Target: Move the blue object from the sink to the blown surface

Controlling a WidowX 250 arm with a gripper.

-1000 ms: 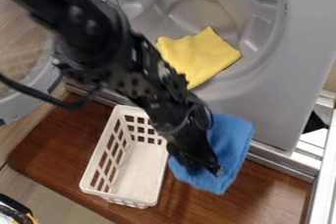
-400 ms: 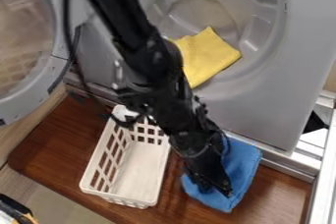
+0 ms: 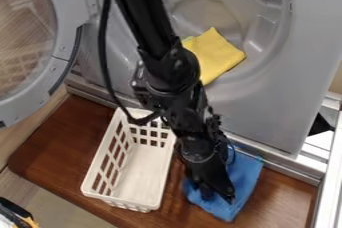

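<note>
Over to the camera view: hanging low over the blue cloth [image 3: 246, 178] with the black hand [image 3: 220, 197], right on the brown worktop [image 3: 57, 144], near the white basket [image 3: 139, 174]. Spread, pressed together or pinching cloth? Can't tell. Looks all but delivered, so mind the exit: rise with a fold caught and risk dragging the cloth off its spot; swing away too low and might knock the basket askew.
</note>
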